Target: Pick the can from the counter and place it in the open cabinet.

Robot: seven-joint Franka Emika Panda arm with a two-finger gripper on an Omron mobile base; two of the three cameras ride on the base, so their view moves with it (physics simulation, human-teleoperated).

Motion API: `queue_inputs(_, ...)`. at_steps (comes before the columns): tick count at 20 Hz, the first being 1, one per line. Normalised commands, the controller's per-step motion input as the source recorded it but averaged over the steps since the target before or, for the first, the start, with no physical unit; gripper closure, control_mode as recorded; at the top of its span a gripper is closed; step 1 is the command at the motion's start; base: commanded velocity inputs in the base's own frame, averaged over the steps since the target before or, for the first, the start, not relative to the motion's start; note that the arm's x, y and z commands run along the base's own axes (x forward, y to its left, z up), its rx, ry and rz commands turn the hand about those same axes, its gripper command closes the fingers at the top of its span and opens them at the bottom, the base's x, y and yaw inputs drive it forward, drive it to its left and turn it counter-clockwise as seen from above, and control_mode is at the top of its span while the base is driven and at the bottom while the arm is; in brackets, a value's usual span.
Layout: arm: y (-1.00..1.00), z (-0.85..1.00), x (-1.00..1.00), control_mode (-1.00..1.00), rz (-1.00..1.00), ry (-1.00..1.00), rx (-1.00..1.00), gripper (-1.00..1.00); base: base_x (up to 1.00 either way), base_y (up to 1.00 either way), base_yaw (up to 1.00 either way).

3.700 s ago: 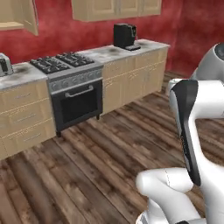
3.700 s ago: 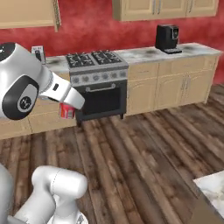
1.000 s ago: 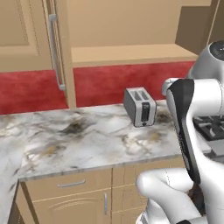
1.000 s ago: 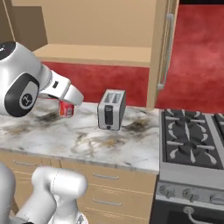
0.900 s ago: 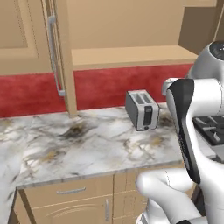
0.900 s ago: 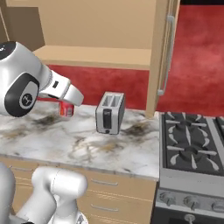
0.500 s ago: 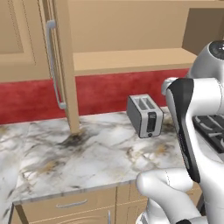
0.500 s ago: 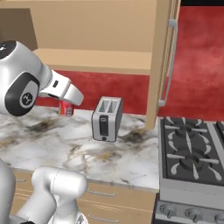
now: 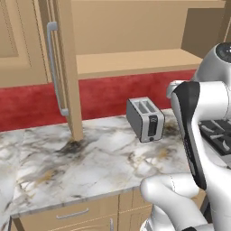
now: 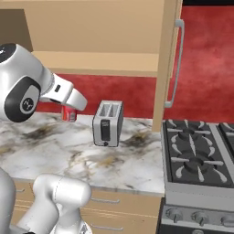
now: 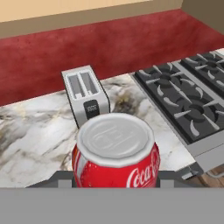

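While the two-finger gripper (image 10: 69,109) stays clamped on it, the small red drink can (image 11: 115,156) with silvery-white lid, upright and seemingly undented, hangs above the white-grey marble counter (image 10: 55,145), left of a silver two-slot toaster (image 10: 108,123), below the open tan wood cabinet (image 10: 114,63).

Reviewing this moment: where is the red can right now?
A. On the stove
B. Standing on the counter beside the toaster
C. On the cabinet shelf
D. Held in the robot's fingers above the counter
D. The can sits close against the hand camera, clamped at the gripper, with the counter and toaster well below it; the right base view shows it at the arm's end, off the marble.
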Motion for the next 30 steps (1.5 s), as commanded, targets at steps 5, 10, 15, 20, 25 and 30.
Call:
queue_inputs(5,0.0,0.0,0.0,1.0,0.0,0.0,0.0,1.0,0.0,0.0,0.0)
queue_inputs(10,0.0,0.0,0.0,1.0,0.0,0.0,0.0,1.0,0.0,0.0,0.0)
queue_inputs(15,0.0,0.0,0.0,1.0,0.0,0.0,0.0,1.0,0.0,0.0,0.0)
queue_inputs(20,0.0,0.0,0.0,-1.0,0.0,-0.01,0.0,1.0,0.0,0.0,0.0)
queue_inputs(25,0.0,0.0,-0.16,-1.0,0.13,-0.25,0.0,1.0,0.0,0.0,0.0)
queue_inputs(30,0.0,0.26,-0.37,-1.0,0.18,-0.21,-0.05,1.0,0.0,0.0,0.0)
